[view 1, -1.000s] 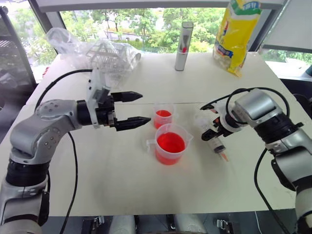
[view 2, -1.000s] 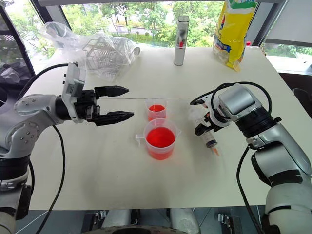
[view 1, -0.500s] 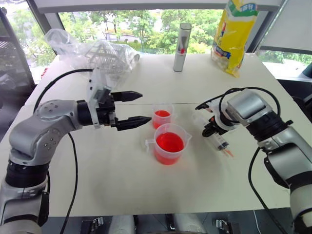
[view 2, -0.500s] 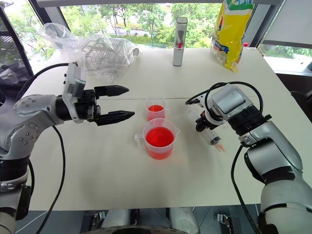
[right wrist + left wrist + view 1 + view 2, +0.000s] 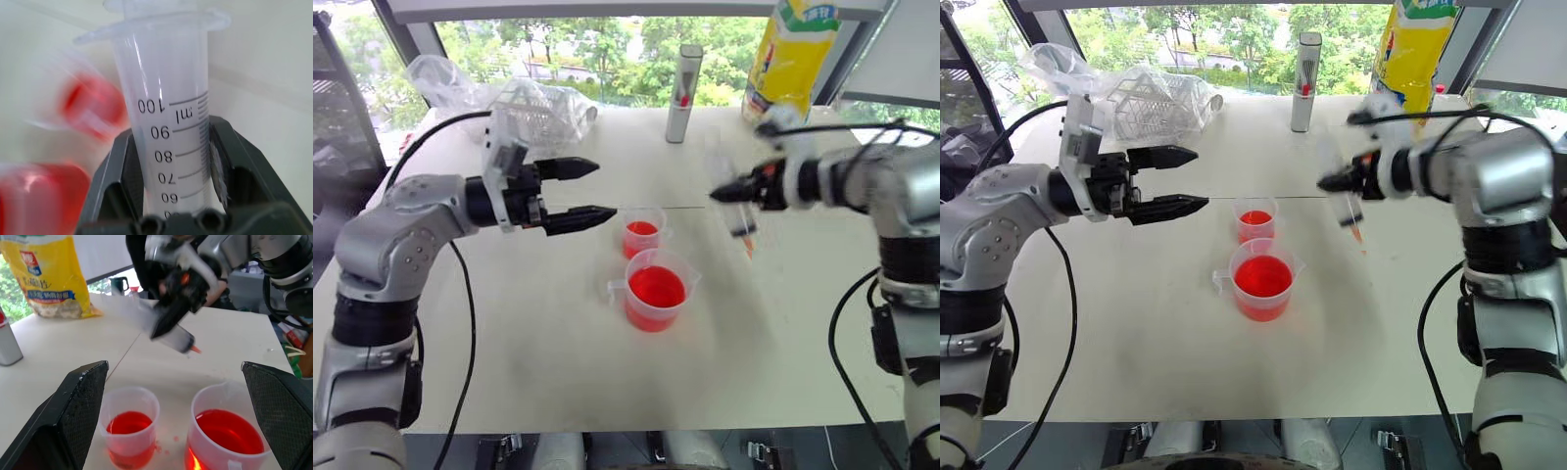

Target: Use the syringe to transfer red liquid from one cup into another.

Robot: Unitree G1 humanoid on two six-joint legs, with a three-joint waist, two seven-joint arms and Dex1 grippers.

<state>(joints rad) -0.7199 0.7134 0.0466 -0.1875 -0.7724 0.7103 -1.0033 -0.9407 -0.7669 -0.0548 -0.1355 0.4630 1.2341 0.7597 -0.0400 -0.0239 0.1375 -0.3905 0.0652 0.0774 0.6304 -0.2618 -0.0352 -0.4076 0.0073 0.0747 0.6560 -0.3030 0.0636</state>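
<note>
The clear syringe (image 5: 741,220) is off the table, its orange tip pointing down, to the right of the cups. My right gripper (image 5: 717,195) is shut on its barrel (image 5: 166,122), near the graduation marks. The larger handled cup (image 5: 656,291) holds red liquid (image 5: 655,286) and stands nearest me. Just behind it is the smaller cup (image 5: 642,233), also with red liquid inside. My left gripper (image 5: 605,188) hovers open left of the cups, pointing toward them, and holds nothing. The left wrist view shows both cups (image 5: 129,426) (image 5: 227,431) with the syringe (image 5: 171,333) above.
An upright white-grey tube (image 5: 682,93) and a yellow bag (image 5: 788,64) stand at the table's far edge. A crumpled plastic bag with a white rack (image 5: 524,113) lies at the far left. A seam (image 5: 685,207) runs across the white table.
My right gripper has shut on the syringe and lifted it off the table, up and slightly left. The left gripper rose a little and stays open.
</note>
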